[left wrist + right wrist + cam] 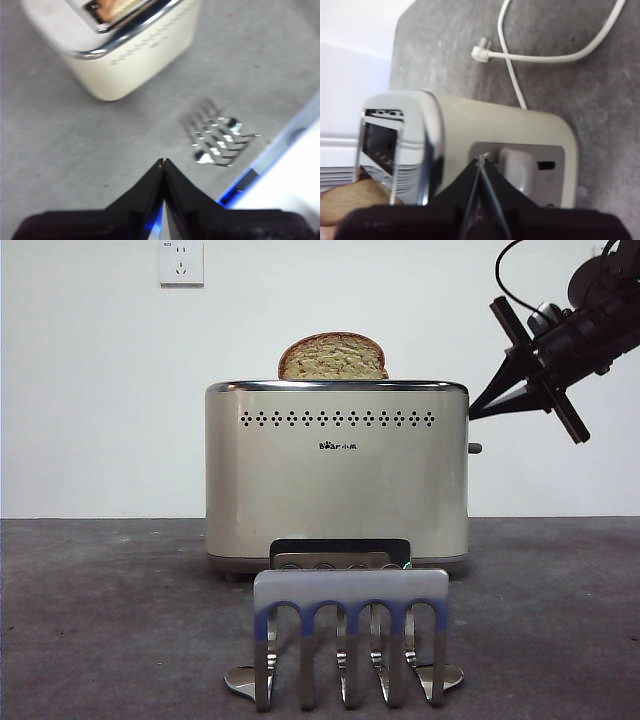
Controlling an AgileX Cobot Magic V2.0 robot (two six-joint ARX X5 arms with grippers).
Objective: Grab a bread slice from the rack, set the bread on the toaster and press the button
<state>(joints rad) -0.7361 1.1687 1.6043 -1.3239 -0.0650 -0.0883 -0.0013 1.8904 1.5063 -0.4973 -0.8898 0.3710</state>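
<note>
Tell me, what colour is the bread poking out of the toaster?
Brown with speckles and a darker crust: the slice of bread shows best in the front view.

The slice of bread (333, 357) stands in the toaster (337, 475), poking up above the top. The rack (348, 638) sits on the table (110, 620) in front of the toaster. The right gripper (472, 412) hangs just above the button (474, 448) at the toaster's right end. A wall socket (181, 262) is behind, upper left.

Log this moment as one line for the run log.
bread: in toaster slot | rack: empty | right gripper: shut, by toaster's lever end | left gripper: shut, waiting | button: not yet pressed
</note>
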